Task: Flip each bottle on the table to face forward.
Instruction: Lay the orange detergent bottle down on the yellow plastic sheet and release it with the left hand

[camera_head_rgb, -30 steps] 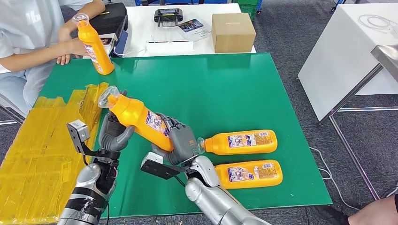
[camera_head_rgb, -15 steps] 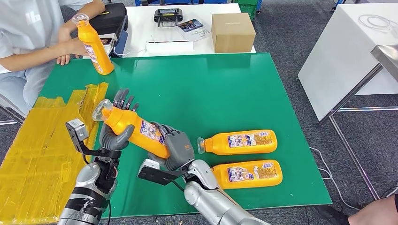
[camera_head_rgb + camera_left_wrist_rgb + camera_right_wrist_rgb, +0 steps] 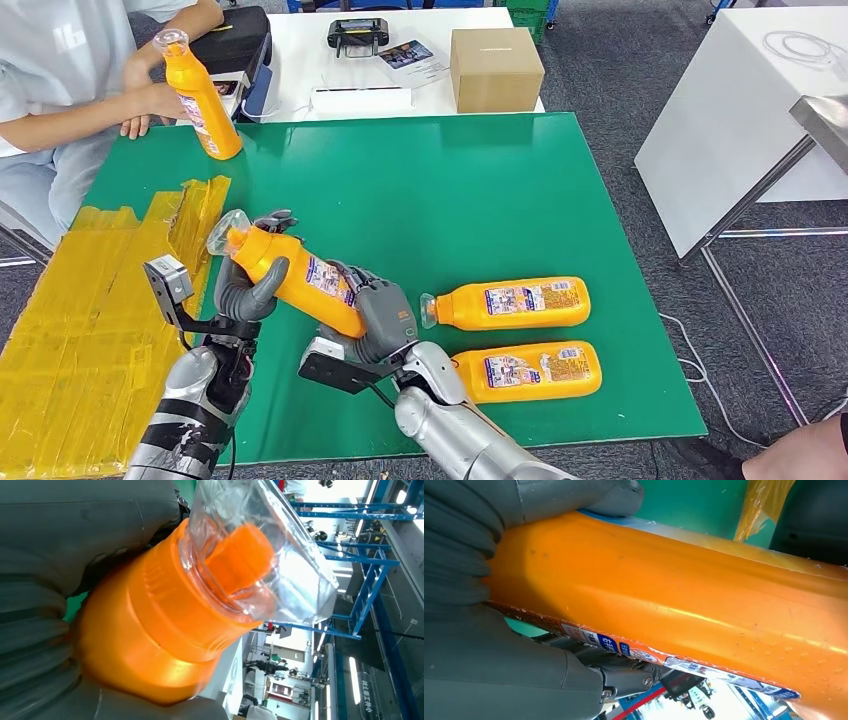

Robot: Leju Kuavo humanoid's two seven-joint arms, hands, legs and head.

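Note:
An orange bottle [image 3: 295, 278] with a clear cap [image 3: 226, 230] hangs tilted above the green table [image 3: 450, 190], cap end toward the far left. My left hand [image 3: 245, 290] wraps its shoulder near the neck, seen close in the left wrist view around the bottle [image 3: 165, 615]. My right hand [image 3: 380, 315] grips its lower body, and the label edge shows on the bottle [image 3: 684, 610] in the right wrist view. Two more orange bottles [image 3: 510, 303] [image 3: 530, 370] lie on their sides at the near right, labels up. A person's hand rests behind another bottle [image 3: 203, 100] standing upright at the far left.
Crinkled yellow sheeting [image 3: 90, 320] covers the table's left side. A white table behind carries a cardboard box [image 3: 495, 68], a black case [image 3: 235, 40] and a controller [image 3: 358, 32]. A white bench [image 3: 740, 120] stands to the right.
The held bottle dipped toward the left and came slightly back. My left hand's fingers, spread open half a second ago, have now closed around the bottle's shoulder.

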